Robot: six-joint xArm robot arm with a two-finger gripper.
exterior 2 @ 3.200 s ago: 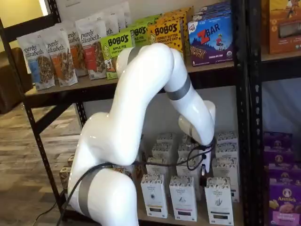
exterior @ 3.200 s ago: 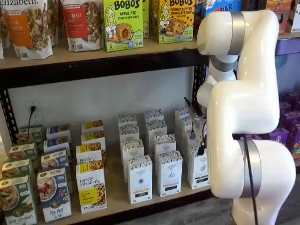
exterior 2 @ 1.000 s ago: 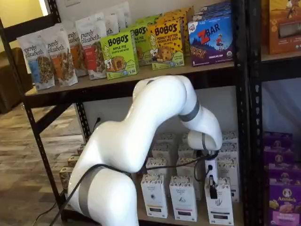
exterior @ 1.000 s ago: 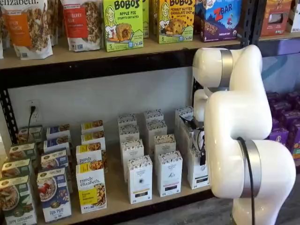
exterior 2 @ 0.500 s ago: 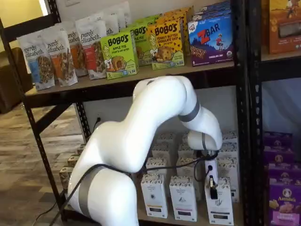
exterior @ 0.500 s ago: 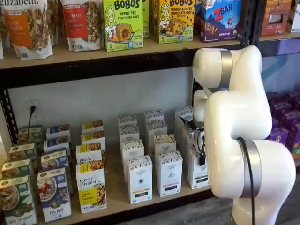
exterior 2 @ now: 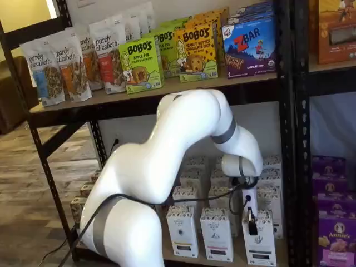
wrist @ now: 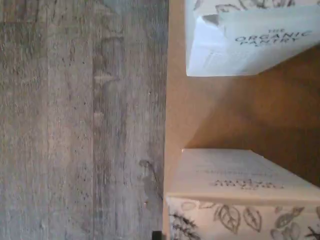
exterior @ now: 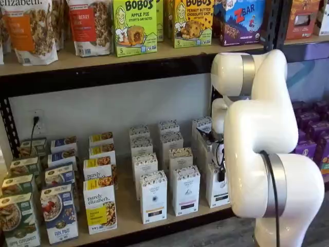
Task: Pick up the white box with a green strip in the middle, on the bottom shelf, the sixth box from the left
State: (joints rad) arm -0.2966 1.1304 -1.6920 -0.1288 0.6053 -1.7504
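The big white arm [exterior: 267, 149] is blocking most of the right end of the bottom shelf [exterior: 128, 208] in one shelf view, while the other is showing the tool [exterior 2: 251, 222] hanging right at the white box with a green strip [exterior 2: 259, 238], front row, far right. That box is standing upright, long axis vertical, front facing out. Only the wrist view is giving the close-up of two cartons at the counter's edge, and I can't tell whether the tool's fingers are open or closed.
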